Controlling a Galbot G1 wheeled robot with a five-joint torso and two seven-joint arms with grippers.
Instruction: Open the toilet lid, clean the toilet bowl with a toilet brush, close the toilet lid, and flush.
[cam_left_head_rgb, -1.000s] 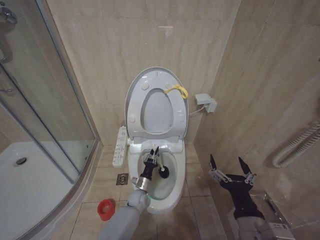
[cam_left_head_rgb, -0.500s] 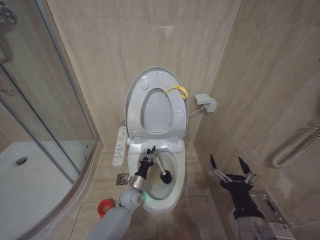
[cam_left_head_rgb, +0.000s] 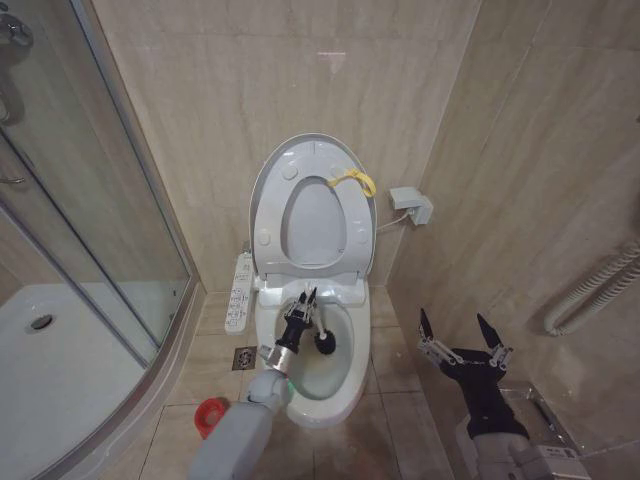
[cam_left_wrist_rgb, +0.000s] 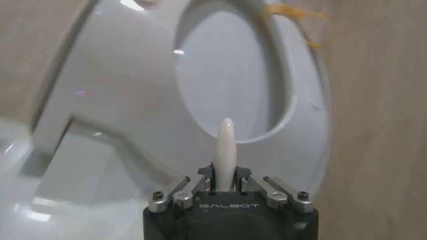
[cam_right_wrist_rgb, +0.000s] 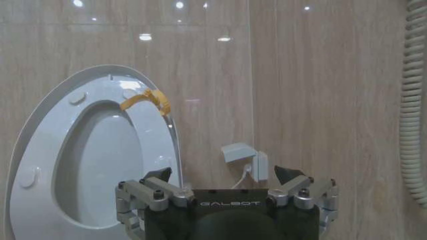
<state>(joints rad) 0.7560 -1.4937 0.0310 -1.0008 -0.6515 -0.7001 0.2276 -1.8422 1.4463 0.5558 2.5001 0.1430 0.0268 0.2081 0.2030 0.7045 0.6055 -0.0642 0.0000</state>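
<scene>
Toilet lid (cam_left_head_rgb: 268, 195) stands upright against the wall behind the toilet bowl (cam_left_head_rgb: 345, 385), seat ring (cam_left_head_rgb: 352, 228) raised with it, yellow strap (cam_left_head_rgb: 354, 181) at the top. Left hand (cam_left_head_rgb: 305, 303) over the bowl's rear half, clamped on the toilet brush (cam_left_head_rgb: 322, 338). Brush's long axis slants: white handle up toward the lid, dark head down inside the bowl, right of the hand. Right hand (cam_left_head_rgb: 462, 328) idle right of the bowl, fingers spread. Red holder (cam_left_head_rgb: 210, 413) on the floor left of the bowl.

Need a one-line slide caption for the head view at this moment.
Left gripper holds the toilet brush inside the toilet bowl, toilet lid up; right gripper open beside it.
</scene>
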